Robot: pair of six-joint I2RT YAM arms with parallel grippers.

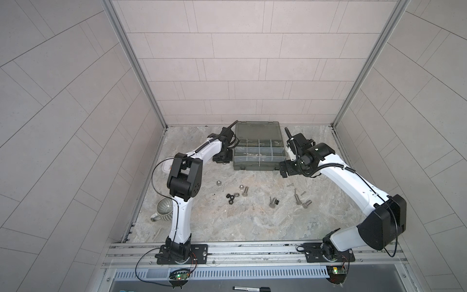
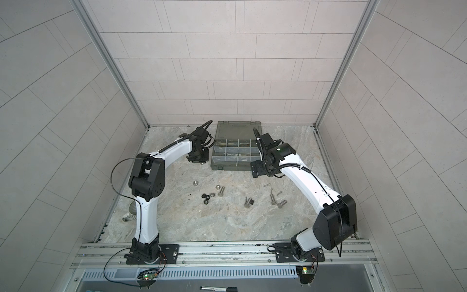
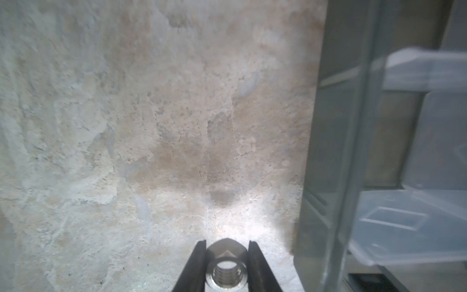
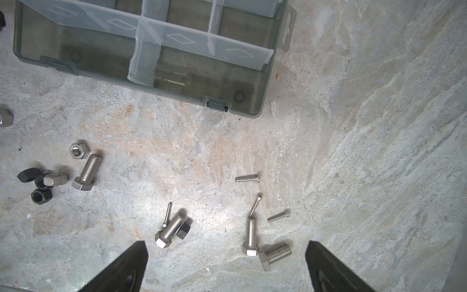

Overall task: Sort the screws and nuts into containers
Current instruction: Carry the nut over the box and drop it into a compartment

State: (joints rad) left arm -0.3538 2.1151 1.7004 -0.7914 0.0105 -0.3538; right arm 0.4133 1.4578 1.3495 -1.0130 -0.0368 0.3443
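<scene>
**benchrat:** What are you seeing on my rig right now?

**torque_tom:** Biggest first. Your marble table (image 1: 227, 222) is carrying everything. The organizer case (image 1: 255, 166) is sitting at 12 o'clock on it, with the lid lying open toward the back wall and the clear-divided compartments (image 1: 252, 151) facing up. There are pale bits showing in a few of them, too blurry to name. The ribbed mug (image 1: 164, 208) is sitting at 8 o'clock, half hidden behind your left arm.

**benchrat:** And the grippers?

**torque_tom:** Your left gripper (image 1: 222, 160) is hanging just off the case's 9 o'clock wall. In the left wrist view its jaws are pinched narrow on a domed silver nut (image 3: 226, 265), with bare table behind it and the case wall right beside it. Your right gripper (image 1: 283, 170) is hovering by the case's 4 o'clock corner, and in the right wrist view the jaws are spread wide and carrying nothing.

**benchrat:** Loose stuff?

**torque_tom:** It's all lying mid-table, at 6 o'clock from the case. You've got four thick hex-head screws (image 4: 87, 172). Two of them are touching at the heads, and one is leaning against a black nut (image 4: 183, 230). A cluster of black nuts (image 1: 230, 198) and one silver nut (image 1: 236, 195) is sitting at 7 o'clock from the case, with two more silver nuts (image 1: 218, 182) nearby. The thin screws (image 1: 289, 185) are scattered at 5 o'clock, near your right gripper.
</scene>
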